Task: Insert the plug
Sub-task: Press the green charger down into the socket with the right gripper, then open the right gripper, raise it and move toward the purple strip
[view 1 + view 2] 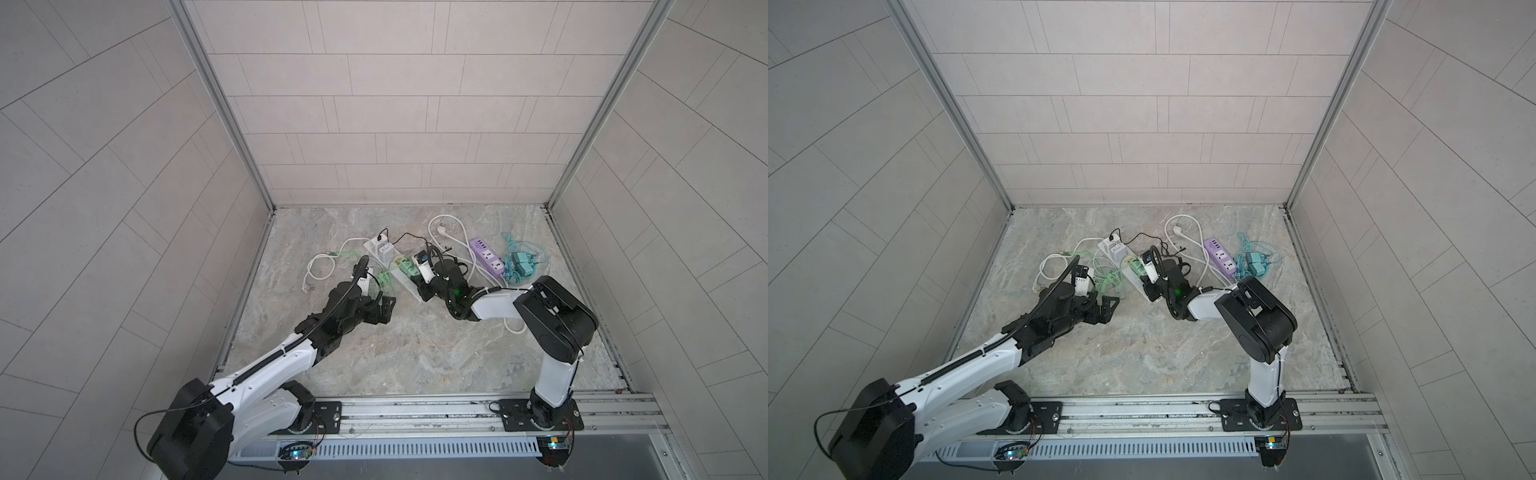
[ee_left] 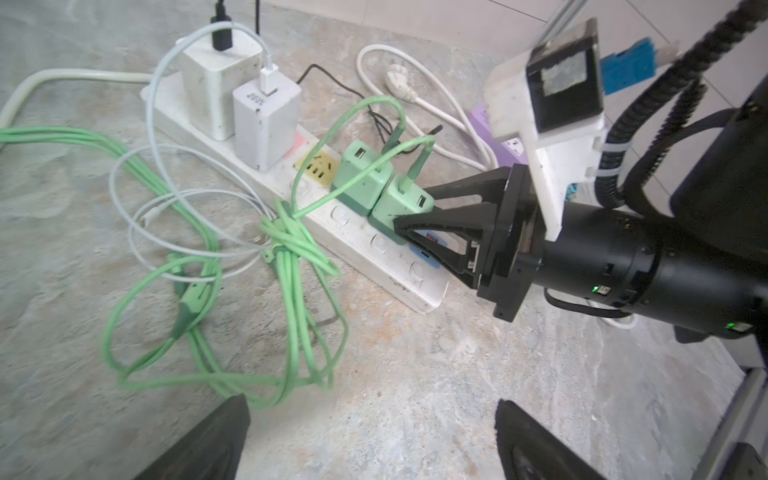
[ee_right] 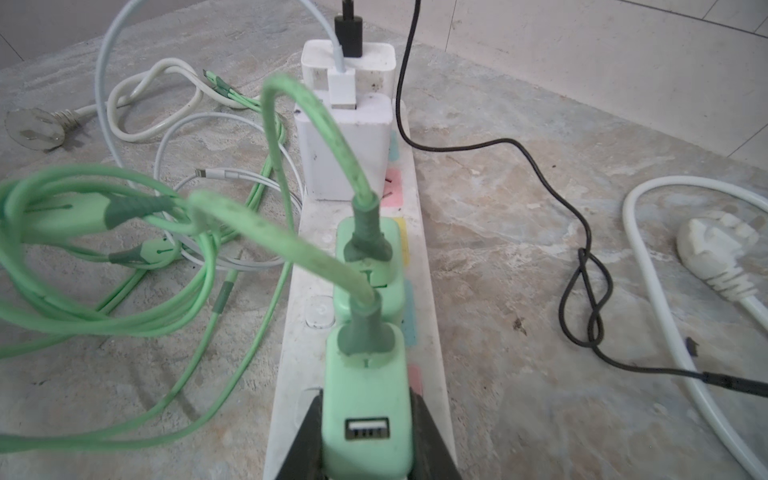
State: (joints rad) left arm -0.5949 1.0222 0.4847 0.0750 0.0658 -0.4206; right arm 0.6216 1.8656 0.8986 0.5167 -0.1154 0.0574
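marbled tabletop (image 1: 415,357) under tiled walls (image 1: 374,104): my right jaws clamp the green plug (image 3: 365,415), standing on the white power strip (image 2: 390,270) beside a second green plug (image 2: 361,183); my left jaws gape wide.

Closes in on three sides with pale tiled walls (image 1: 374,104), thin grey joints in staggered rows. Meets at the back corners in aluminium posts (image 1: 224,108). Spreads below as a marbled grey-beige tabletop (image 1: 415,353), dusty and scuffed. Ends in front at an aluminium rail (image 1: 415,409) and a slotted white strip (image 1: 415,448). Lit softly, evenly.
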